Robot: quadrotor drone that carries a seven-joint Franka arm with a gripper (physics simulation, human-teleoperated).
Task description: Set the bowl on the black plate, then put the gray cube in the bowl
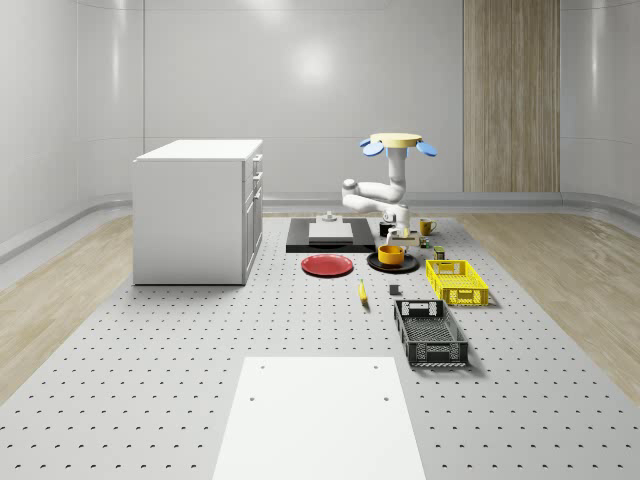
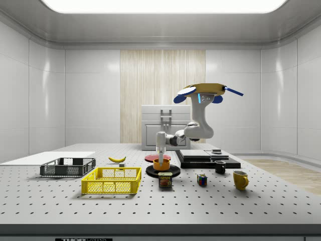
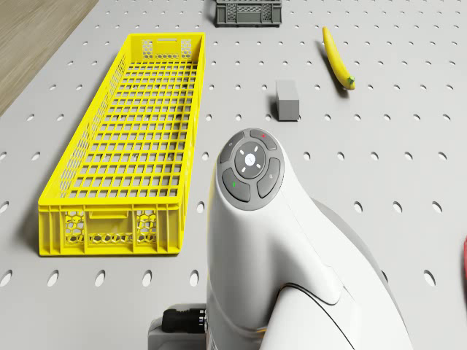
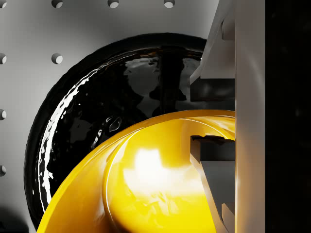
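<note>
We see the smooth gray cube [image 3: 287, 100] on the perforated bench [image 1: 200, 340]. Further right, the glossy round bowl [image 1: 391, 255] sits over the shiny black plate [image 1: 376, 264], the tool [image 4: 212, 114] open around its rim, the drone [image 1: 398, 144] hovering above.

The robot's white arm [image 3: 292, 277] rises close in front of the drone camera, its round gray button cap [image 3: 252, 169] facing up. Beyond it on the perforated bench [image 3: 408, 168] lie a long yellow crate [image 3: 131, 142], a small gray cube [image 3: 287, 100] and a banana [image 3: 337, 58]. A dark crate [image 3: 246, 12] sits farther off, past the yellow one.
</note>
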